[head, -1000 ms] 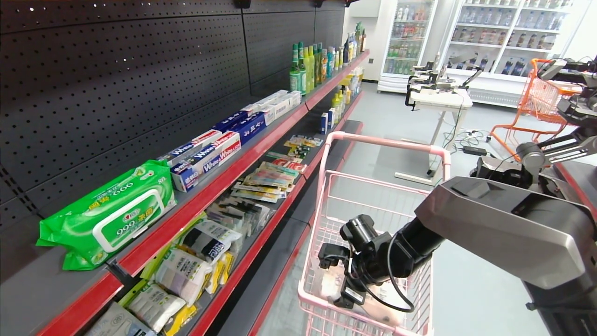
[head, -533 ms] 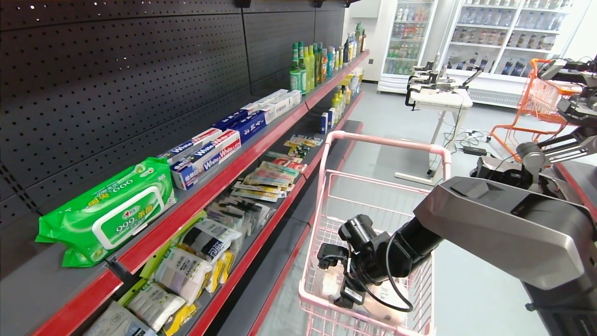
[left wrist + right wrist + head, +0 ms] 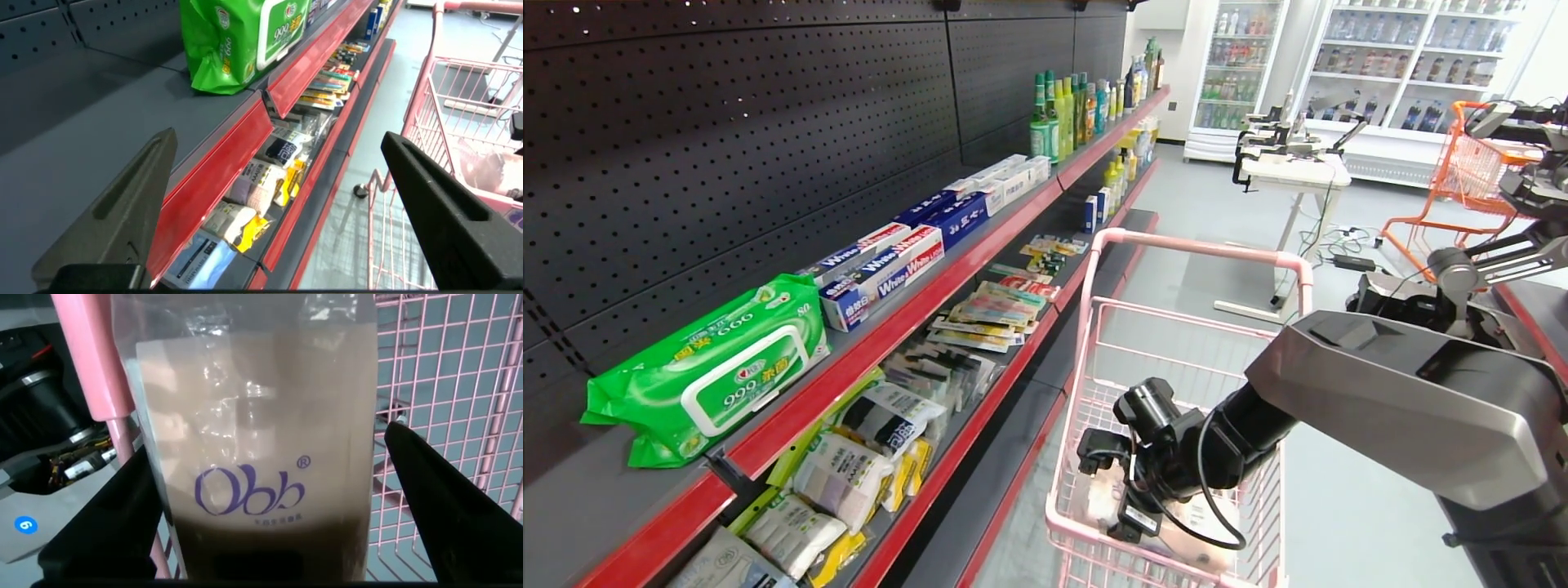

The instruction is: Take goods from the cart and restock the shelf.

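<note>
My right gripper (image 3: 1129, 513) hangs inside the pink cart (image 3: 1201, 249), low over a pale translucent pack (image 3: 1188, 535) lying in the basket. In the right wrist view that pack (image 3: 253, 376) stands between the spread fingers of the open right gripper (image 3: 268, 441), pink cart wire behind it. My left gripper (image 3: 278, 137) is open and holds nothing, close to the front of the top shelf (image 3: 221, 163). A green wipes pack (image 3: 707, 367) lies on that shelf; the left wrist view shows the same wipes pack (image 3: 237, 37) beyond the fingers.
Toothpaste boxes (image 3: 886, 261) and bottles (image 3: 1062, 114) line the top shelf further along. Bagged goods (image 3: 849, 474) fill the lower shelf. Bare shelf surface lies near the wipes pack. A white table (image 3: 1298, 171) and an orange cart (image 3: 1474, 171) stand in the aisle beyond.
The head view has shifted very slightly. The right gripper stays low in the cart over the pale pack, with no clear move.
</note>
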